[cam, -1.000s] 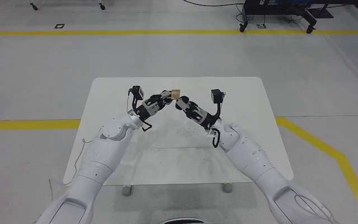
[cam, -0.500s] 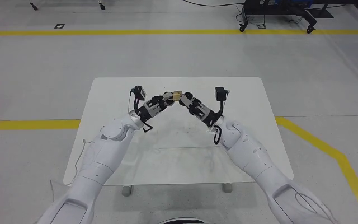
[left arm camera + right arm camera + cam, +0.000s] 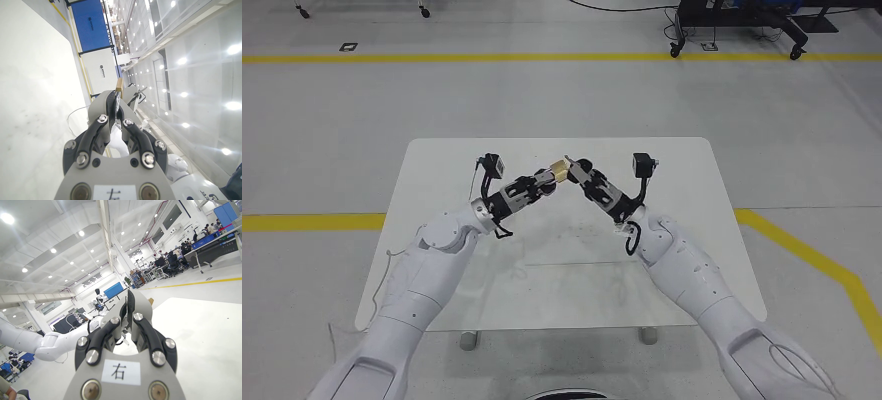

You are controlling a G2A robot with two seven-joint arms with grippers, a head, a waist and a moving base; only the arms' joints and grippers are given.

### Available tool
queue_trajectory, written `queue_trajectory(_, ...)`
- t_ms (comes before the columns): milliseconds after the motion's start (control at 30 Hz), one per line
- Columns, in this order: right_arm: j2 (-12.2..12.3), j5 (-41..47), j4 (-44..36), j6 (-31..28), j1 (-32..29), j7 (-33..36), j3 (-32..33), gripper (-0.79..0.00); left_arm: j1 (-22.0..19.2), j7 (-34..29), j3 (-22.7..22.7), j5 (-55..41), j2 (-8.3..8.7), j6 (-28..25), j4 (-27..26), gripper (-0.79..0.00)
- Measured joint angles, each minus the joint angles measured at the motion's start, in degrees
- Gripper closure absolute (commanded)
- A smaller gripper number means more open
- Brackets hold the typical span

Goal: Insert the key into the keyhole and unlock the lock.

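Both arms reach up from the lower corners of the top view over the white tabletop (image 3: 662,260) and meet at upper centre, held above it. The left gripper (image 3: 117,100) is clamped on the steel shackle of the lock (image 3: 119,86), whose brass body sticks out past the fingertips. The right gripper (image 3: 128,300) is pressed nearly closed on a thin metal piece, by the task the key (image 3: 127,324). A second ago the right gripper sat lower right of the lock, with a gap. It has since come level and now appears to touch the brass. Insertion has not started yet; turning comes after it.
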Motion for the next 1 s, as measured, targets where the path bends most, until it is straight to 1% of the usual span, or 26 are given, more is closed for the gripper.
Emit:
queue_trajectory(167,0.07,4.4,0.56,0.03,-0.43,-0.23,1.49,0.0,0.8,2.78,-0.93,5.52,0.38,-4.75,-1.46,0.0)
queue_trajectory(233,0.12,6.19,1.6,1.07,-0.16,0.54,2.24,0.0,1.51,3.82,-1.28,7.09,0.49,-6.78,-2.69,0.0)
queue_trajectory(367,0.16,9.47,2.07,4.15,0.22,2.58,3.45,0.0,2.99,2.75,-1.77,7.96,0.75,-10.2,-5.45,0.0)
queue_trajectory(467,0.01,11.91,1.61,5.89,0.31,5.68,3.23,0.0,3.84,1.61,-1.86,9.43,0.97,-11.78,-7.41,0.0)
queue_trajectory(533,-0.14,13.65,1.4,6.63,0.53,8.42,2.81,0.0,4.29,0.79,-1.78,10.32,1.11,-12.07,-8.46,0.0)
queue_trajectory(633,-0.36,17.67,1.0,5.89,0.63,12.92,2.09,0.0,4.72,0.95,-1.79,12.65,1.29,-11.93,-9.3,0.0)
queue_trajectory(800,-0.43,22.79,0.46,4.75,0.79,19.81,1.51,0.0,5.21,3.46,-1.95,16.42,1.45,-11.1,-9.91,0.0)
queue_trajectory(1000,-0.29,27.93,-1.51,2.91,-0.07,25.66,1.3,0.0,5.86,6.36,-2.1,21.49,1.65,-10.59,-11.47,0.0)
